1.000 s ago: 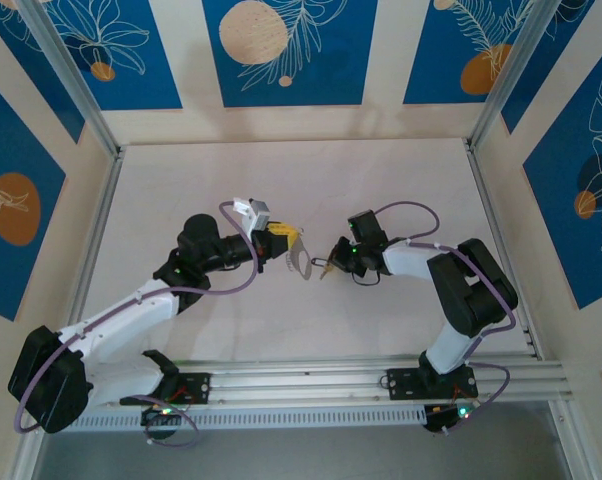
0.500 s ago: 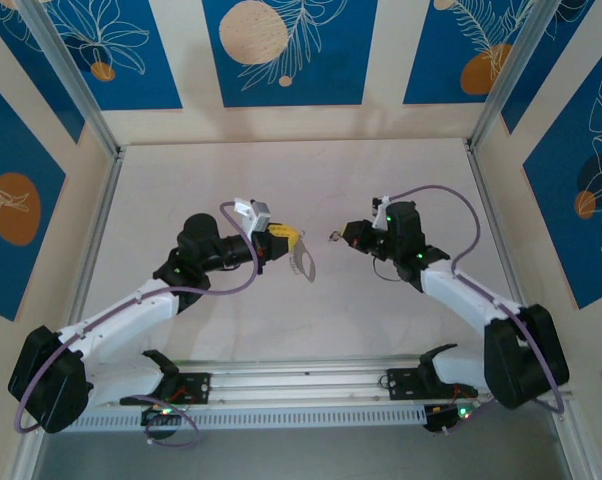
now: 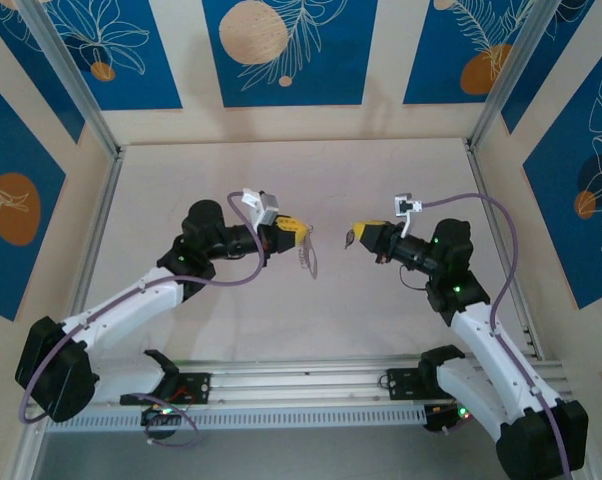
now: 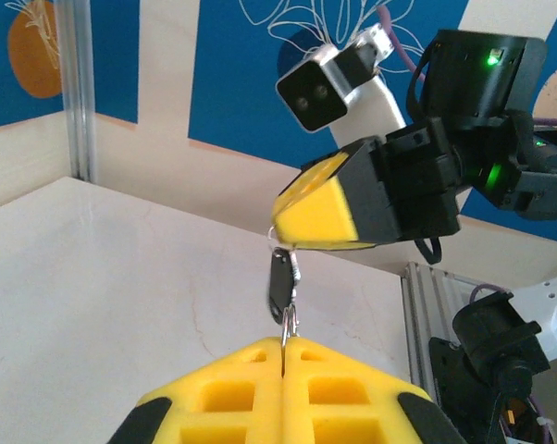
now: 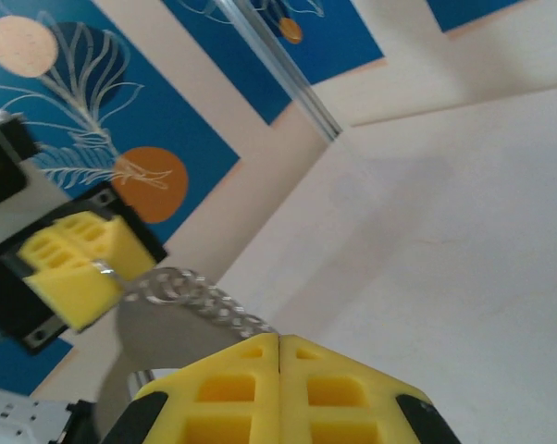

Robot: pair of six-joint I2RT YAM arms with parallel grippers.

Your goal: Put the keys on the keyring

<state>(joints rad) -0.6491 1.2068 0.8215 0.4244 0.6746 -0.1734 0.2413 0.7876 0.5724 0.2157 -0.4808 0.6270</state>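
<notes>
My left claw [image 3: 297,236] is clamped on the keyring [image 3: 305,258]. It hangs off the claw's tip, long axis slanting down toward my right claw [image 3: 353,239]. That claw is pinched shut on the keys [image 4: 279,282], which dangle upright just under its tip. The contact itself is hidden, and the loop blurs in the right wrist view.

The keyring [image 5: 149,328] is a grey blur in the right wrist view, its outline unclear.

My table [image 3: 311,170] is pale and smooth, with faint thin lines in it. A grey metal rail [image 3: 301,375] runs along its near edge.
</notes>
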